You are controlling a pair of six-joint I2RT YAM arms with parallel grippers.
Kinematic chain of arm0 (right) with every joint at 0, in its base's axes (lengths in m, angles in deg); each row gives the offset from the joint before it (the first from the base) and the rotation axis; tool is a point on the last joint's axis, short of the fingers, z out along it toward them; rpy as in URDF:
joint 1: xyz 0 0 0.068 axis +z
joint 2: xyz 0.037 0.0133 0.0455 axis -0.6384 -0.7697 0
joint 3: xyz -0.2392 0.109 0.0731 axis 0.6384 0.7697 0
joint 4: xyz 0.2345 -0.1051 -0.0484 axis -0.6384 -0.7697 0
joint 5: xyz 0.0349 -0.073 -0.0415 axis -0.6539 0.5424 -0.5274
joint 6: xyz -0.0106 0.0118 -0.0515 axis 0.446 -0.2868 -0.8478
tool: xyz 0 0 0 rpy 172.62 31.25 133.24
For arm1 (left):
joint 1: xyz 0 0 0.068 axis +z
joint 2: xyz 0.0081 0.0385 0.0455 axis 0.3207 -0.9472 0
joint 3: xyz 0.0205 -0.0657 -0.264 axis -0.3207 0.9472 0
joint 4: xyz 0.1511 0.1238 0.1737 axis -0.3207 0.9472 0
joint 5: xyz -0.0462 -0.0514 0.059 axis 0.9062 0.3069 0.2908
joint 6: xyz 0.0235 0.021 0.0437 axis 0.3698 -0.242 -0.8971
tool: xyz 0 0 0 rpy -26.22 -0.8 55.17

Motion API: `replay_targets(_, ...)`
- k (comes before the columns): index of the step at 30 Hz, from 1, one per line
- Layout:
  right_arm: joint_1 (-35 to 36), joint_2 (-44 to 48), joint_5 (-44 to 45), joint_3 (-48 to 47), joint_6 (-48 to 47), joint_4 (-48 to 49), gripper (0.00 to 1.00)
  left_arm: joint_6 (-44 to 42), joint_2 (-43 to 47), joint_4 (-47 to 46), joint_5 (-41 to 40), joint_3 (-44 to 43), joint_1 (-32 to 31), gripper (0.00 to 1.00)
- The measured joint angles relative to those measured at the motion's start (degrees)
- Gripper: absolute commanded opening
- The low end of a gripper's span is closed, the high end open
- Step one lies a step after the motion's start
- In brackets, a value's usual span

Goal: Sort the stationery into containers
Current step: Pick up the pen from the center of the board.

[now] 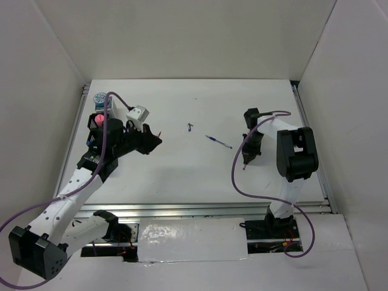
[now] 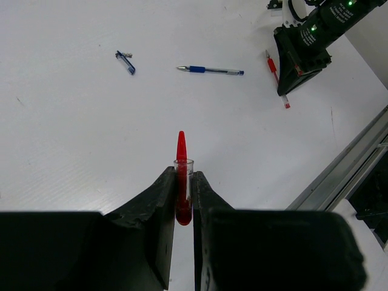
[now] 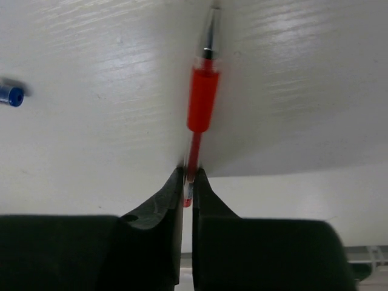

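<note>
Containers [image 1: 104, 107]: ranged along the left edge of the table [image 1: 182, 176].
Short piece [image 2: 180, 145]: clamped in the left gripper [image 2: 183, 182], right of the containers.
Loose pen [image 1: 218, 142]: laid mid-table, between the grippers.
Small pen cap: laid left of and behind the loose pen.
Held pen [image 3: 200, 103]: clamped in the right gripper [image 3: 187, 176], right of the loose pen.

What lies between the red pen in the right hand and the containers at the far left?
The left hand, shut on a short red piece, hangs just before the containers, across that path. The blue pen and a small blue piece lie flat on the table between; a lifted red pen would likely clear them.
</note>
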Motion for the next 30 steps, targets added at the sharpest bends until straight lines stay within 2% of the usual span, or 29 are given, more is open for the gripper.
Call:
replay_targets(1,-0.02,0.00,0.31,0.00,0.17,-0.13,0.00,0.02,-0.11,-0.02,0.11,0.00,0.09,0.00)
replay_targets(7,-0.07,0.44,0.61,-0.09,-0.79,-0.33,0.00,-0.68,-0.72,0.17,1.81,0.00,0.96,0.00)
replay_targets(11,0.00,4.61,-0.90,-0.11,-7.67,0.20,0.00,-5.35,-1.33,3.93,6.45,-2.16,2.36,0.00)
replay_targets(15,0.00,13.73,-6.95,-2.08,-19.80,-2.12,0.00,-17.42,-0.90,7.45,14.58,-4.52,3.80,0.00)
replay_targets(19,1.79,18.86,-16.33,-9.73,-29.57,-8.24,0.00,-28.85,4.61,9.01,16.87,-2.60,2.49,0.00)
replay_targets(22,6.45,18.99,-25.24,-14.16,-34.84,-13.31,0.00,-39.21,8.83,10.10,15.76,-1.33,-0.50,0.00)
replay_targets(26,14.86,16.96,-37.22,-15.63,-38.93,-20.70,0.00,-54.03,11.13,10.01,12.07,0.13,-4.87,0.00)
replay_targets(30,20.87,13.16,-45.99,-19.10,-41.72,-24.39,0.00,-68.04,14.67,7.67,6.82,7.21,-7.91,0.00)
